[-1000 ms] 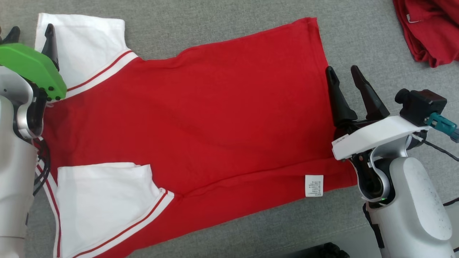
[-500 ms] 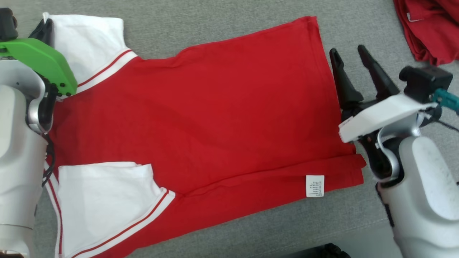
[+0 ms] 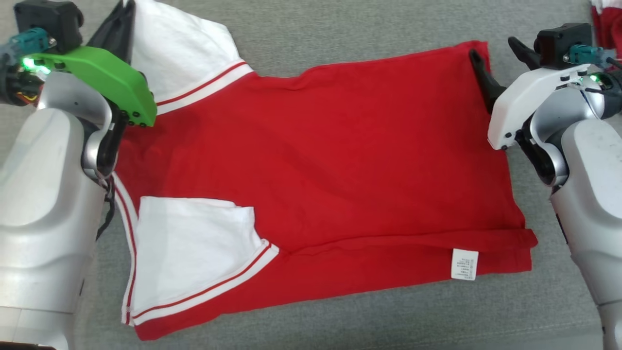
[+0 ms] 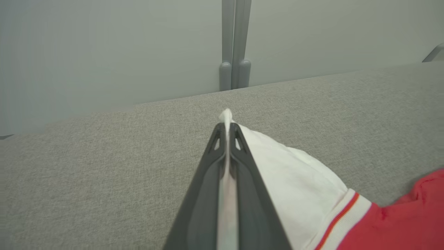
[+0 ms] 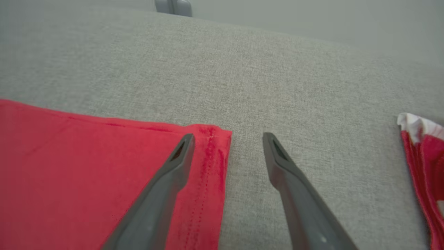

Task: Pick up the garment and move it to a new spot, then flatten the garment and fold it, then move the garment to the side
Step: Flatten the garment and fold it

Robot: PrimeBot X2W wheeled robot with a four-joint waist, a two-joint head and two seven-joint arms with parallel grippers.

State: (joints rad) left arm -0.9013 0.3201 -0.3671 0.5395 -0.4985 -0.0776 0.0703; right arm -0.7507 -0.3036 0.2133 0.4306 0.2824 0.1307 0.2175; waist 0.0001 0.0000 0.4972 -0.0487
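Note:
The garment [image 3: 316, 146], a red shirt with white sleeves, lies spread flat on a grey fabric surface [image 3: 340, 29]. My left gripper [image 3: 124, 19] is at the far left, shut on the corner of the far white sleeve [image 3: 184, 53]. In the left wrist view a strip of white cloth [image 4: 227, 121] is pinched between the closed fingers [image 4: 211, 166]. At the far right hem corner my right gripper [image 3: 498, 51] stands open. One finger [image 5: 166, 180] lies over the red hem [image 5: 86, 166]; the other [image 5: 295, 184] is over bare grey surface.
Another red and white garment [image 3: 607, 19] is bunched at the far right, also in the right wrist view [image 5: 421, 152]. A pale wall with two grey posts [image 4: 234, 69] stands behind the surface. A white care label [image 3: 464, 265] is on the near hem.
The head camera has shifted, so the whole picture moved. My left gripper closed on the far sleeve corner. My right gripper moved along the shirt's right edge to its far corner, still open.

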